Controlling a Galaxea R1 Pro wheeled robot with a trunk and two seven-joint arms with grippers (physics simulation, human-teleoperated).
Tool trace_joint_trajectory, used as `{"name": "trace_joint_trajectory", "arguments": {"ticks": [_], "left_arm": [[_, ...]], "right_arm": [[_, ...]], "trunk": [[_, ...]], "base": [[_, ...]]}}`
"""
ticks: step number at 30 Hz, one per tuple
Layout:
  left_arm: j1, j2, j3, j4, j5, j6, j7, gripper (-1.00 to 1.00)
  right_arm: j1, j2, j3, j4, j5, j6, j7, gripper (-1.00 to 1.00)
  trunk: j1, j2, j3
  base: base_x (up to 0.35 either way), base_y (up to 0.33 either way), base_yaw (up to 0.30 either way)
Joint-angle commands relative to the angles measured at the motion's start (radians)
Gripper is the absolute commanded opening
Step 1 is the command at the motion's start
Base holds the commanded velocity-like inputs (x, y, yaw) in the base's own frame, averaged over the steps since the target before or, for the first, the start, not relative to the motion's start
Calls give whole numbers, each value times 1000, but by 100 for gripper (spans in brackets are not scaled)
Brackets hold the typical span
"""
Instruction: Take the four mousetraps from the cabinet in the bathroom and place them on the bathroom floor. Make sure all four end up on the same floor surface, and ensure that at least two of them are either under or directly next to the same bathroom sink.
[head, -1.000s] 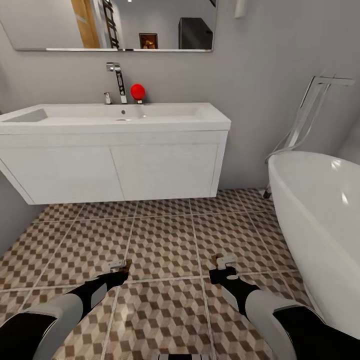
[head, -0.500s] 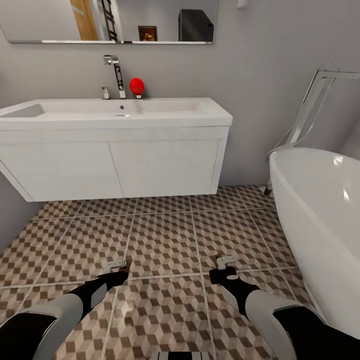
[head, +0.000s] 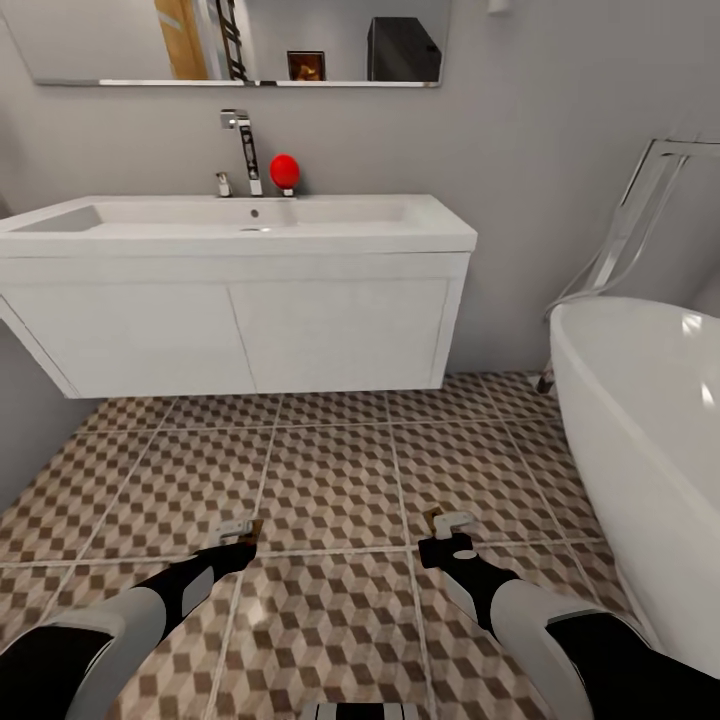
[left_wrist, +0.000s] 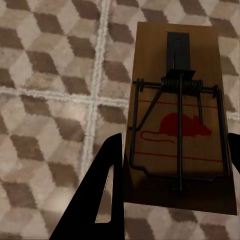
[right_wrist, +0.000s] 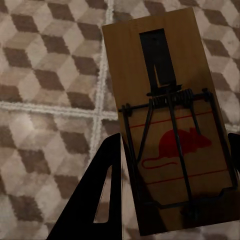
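Note:
My left gripper (head: 240, 528) hangs low over the cube-patterned bathroom floor (head: 330, 480), shut on a mousetrap (left_wrist: 177, 120), a brown wooden board with a wire spring and a red mouse print. My right gripper (head: 447, 524) is at the same height, shut on a second mousetrap (right_wrist: 165, 115) of the same kind. Each trap sits flat between dark fingers (left_wrist: 105, 195) (right_wrist: 102, 192) above the tiles. Ahead stands the white sink (head: 250, 215) with a chrome tap (head: 243, 150) on a wide white wall-hung vanity (head: 250, 325). The wooden cabinet is out of view.
A white oval bathtub (head: 640, 430) fills the right side, with a chrome floor-standing filler (head: 630, 230) behind it. A red round object (head: 285, 170) sits by the tap. A mirror (head: 240, 40) hangs above. A strip of floor shows beneath the vanity.
The whole picture has shifted: the camera has moved, so the sink and tub now sit a little further right in view. Both arms and their traps hold the same pose.

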Motion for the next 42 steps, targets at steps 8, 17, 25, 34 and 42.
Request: {"name": "trace_joint_trajectory", "arguments": {"ticks": [8,17,25,34,42], "left_arm": [[0,0,-8,0,9,0,-3,-100],[0,0,-8,0,9,0,-3,-100],[0,0,-8,0,8,0,-3,-100],[0,0,-8,0,7,0,-3,-100],[0,0,-8,0,7,0,-3,-100]], "right_arm": [[-1,0,7,3,1,-5,-1,-100],[-1,-8,7,3,-2,-3,-1,-100],[-1,-11,7,3,-4,-2,0,-100],[-1,-11,7,3,-4,-2,0,-100],[-1,-11,7,3,-4,-2,-1,-100]], "trunk": [[0,0,-1],[0,0,-1],[0,0,-5],[0,0,-19],[0,0,-31]], "base": [[0,0,44],[0,0,3],[0,0,0],[0,0,0],[0,0,0]]}}
